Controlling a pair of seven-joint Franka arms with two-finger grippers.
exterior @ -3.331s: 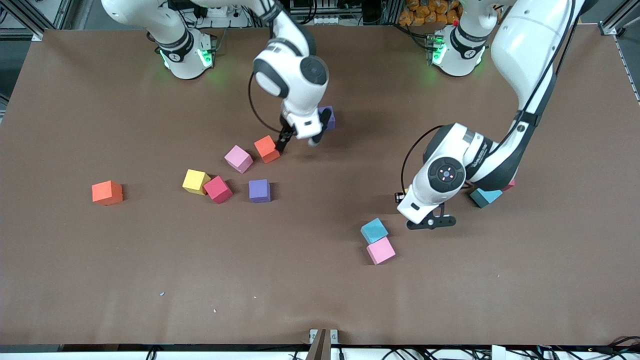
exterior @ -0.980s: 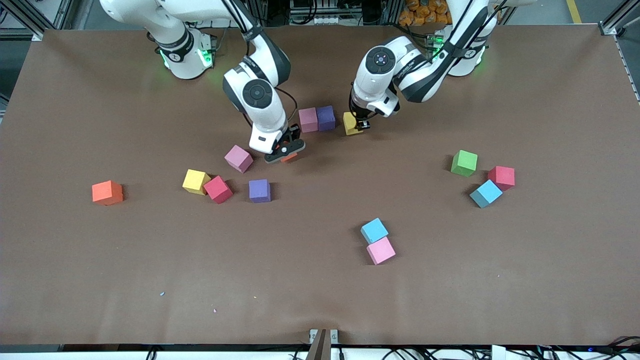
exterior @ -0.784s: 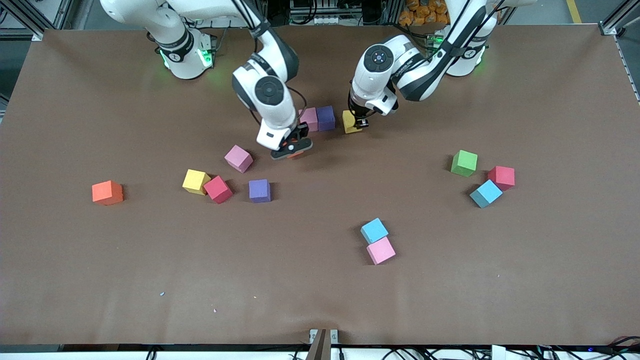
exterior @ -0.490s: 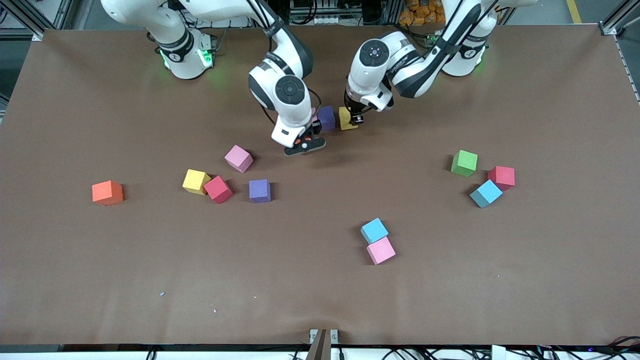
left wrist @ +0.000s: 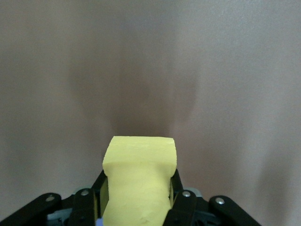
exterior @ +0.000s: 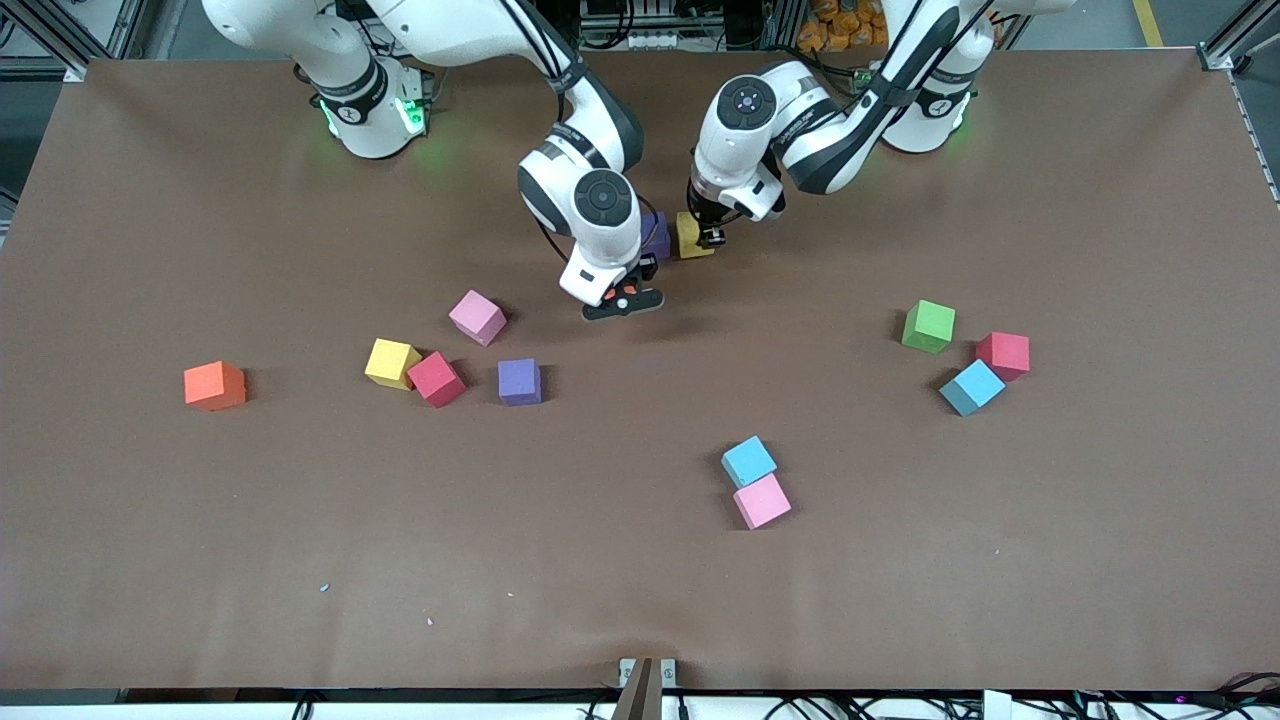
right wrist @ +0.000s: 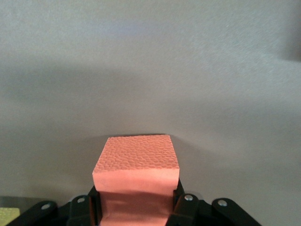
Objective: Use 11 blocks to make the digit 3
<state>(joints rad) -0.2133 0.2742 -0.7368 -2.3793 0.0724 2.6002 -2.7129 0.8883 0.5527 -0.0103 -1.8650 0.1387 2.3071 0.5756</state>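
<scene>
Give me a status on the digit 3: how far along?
Early. One purple block sits placed near the arms' bases; any block beside it is hidden by the right arm. In hand: left gripper shut on a yellow block beside the purple one, right gripper shut on an orange block just nearer the camera. Ten loose blocks, like the green block, lie scattered.

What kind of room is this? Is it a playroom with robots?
More likely a robot lab or workshop than a playroom. Two white robot arms stand bolted along a big brown table, metal framing and cables edge it, and the scattered foam blocks are for practice.
</scene>
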